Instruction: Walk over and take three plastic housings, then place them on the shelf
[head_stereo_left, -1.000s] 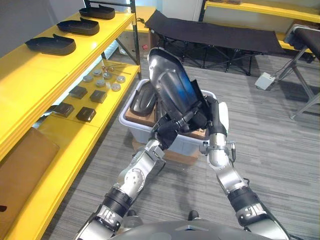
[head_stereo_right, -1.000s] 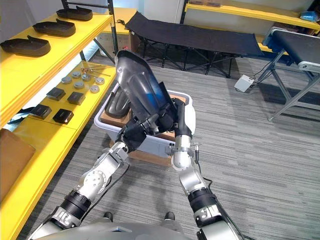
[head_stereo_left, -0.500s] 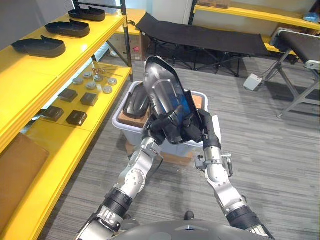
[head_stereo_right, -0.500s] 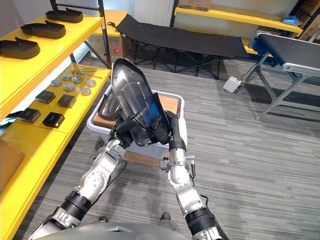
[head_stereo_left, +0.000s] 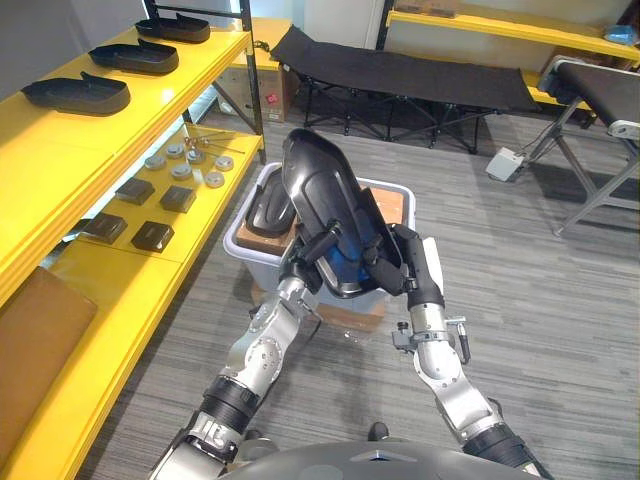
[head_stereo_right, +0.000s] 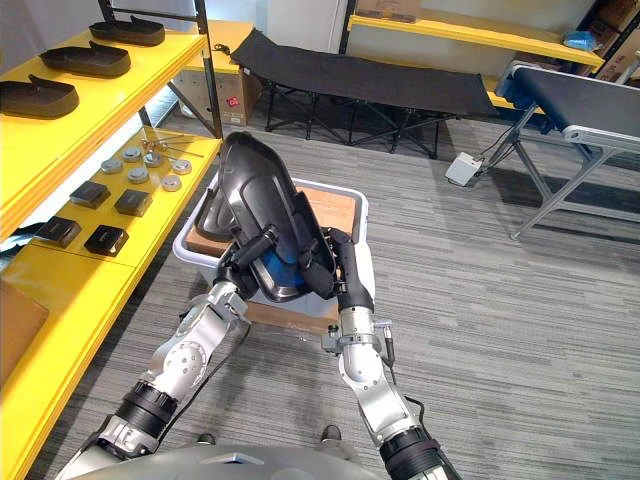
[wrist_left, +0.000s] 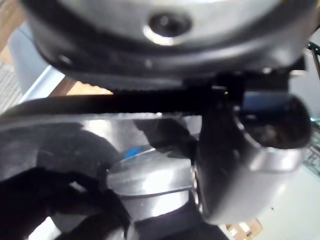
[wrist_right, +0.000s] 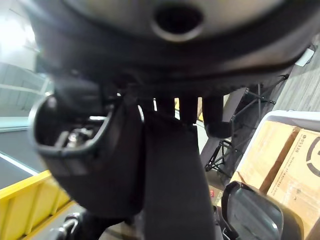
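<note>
I hold a large dark plastic housing (head_stereo_left: 322, 195) upright between both hands, above a grey bin (head_stereo_left: 238, 243). Its hollow inner side faces me, with a blue patch near its lower end. My left hand (head_stereo_left: 322, 248) is curled over the housing's lower left edge. Gripping the lower right side is my right hand (head_stereo_left: 402, 268). A second dark housing (head_stereo_left: 268, 212) leans inside the bin, also seen in the right wrist view (wrist_right: 256, 211). Three more housings (head_stereo_left: 78, 93) lie in a row on the top yellow shelf (head_stereo_left: 60, 150) at the left.
The bin holds cardboard (head_stereo_left: 393, 205) and stands on the grey floor by the shelf. Metal discs (head_stereo_left: 190, 160) and small black blocks (head_stereo_left: 150, 235) sit on the lower shelf. A black cot (head_stereo_left: 420, 75) stands behind, with a white box (head_stereo_left: 508, 162) on the floor at right.
The housing has tilted a little, but its hollow inner side still faces me. My left hand's fingers have curled onto its edge. The camera has shifted.
</note>
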